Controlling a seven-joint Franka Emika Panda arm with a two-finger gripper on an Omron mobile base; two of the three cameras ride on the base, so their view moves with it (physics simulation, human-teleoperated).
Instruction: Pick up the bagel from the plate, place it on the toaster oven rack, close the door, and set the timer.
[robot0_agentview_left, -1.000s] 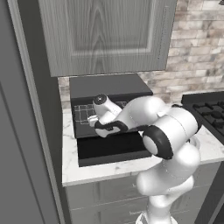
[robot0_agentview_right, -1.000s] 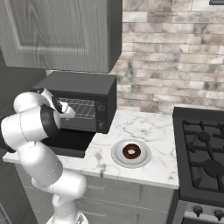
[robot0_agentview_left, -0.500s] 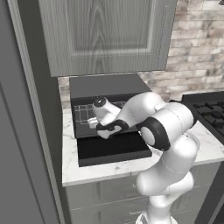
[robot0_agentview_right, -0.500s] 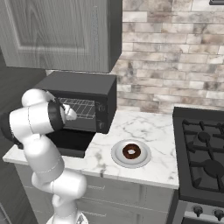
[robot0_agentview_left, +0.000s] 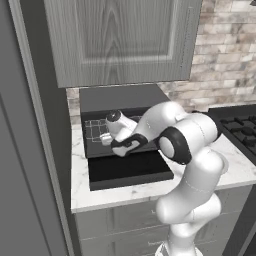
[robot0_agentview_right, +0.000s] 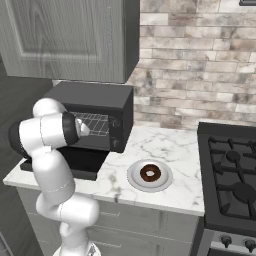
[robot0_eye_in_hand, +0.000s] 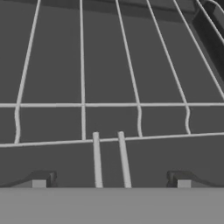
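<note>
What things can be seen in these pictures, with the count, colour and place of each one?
bagel: one, dark brown, on the plate.
plate: one, light grey, on the counter between oven and stove.
toaster oven: one, black, on the counter under the cabinet.
door: one, black, folded down flat in front of the oven.
rack: one, silvery wire, inside the oven, front loop toward the pincer.
counter: one, white marble, below the brick wall.
cabinet: one, grey, on the wall above the oven.
brick wall: one, beige-grey, behind the counter.
stove: one, black, right of the counter.
pincer: one, dark tips apart, at the rack's front loop, holding nothing.
</note>
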